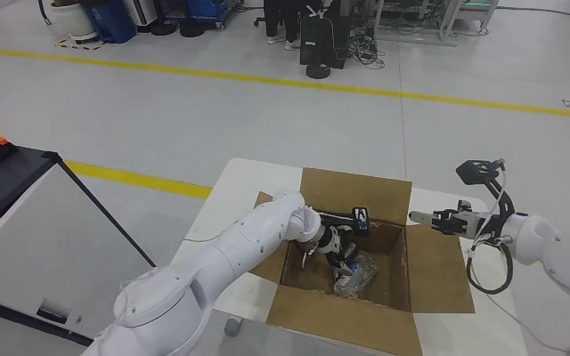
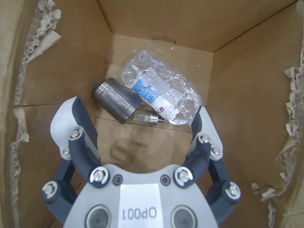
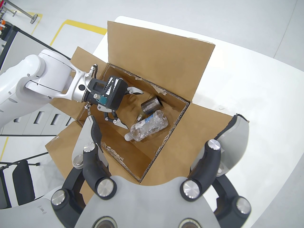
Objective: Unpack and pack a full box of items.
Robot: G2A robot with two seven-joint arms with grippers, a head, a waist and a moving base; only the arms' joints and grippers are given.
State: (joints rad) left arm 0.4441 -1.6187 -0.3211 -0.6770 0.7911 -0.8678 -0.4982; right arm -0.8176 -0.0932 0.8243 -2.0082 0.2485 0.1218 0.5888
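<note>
An open cardboard box stands on the white table. On its floor lie a metal cylinder, a crushed clear plastic bottle with a blue label, and a small fitting between them. My left gripper hangs inside the box above these items, open and holding nothing. From the right wrist view it sits beside the cylinder and bottle. My right gripper is open and holds nothing, outside the box over its right flap.
The box flaps are spread outward on all sides, with torn paper edges along the rim. A white cabinet with a black frame stands on the floor to the left of the table. Bare table shows to the right of the box.
</note>
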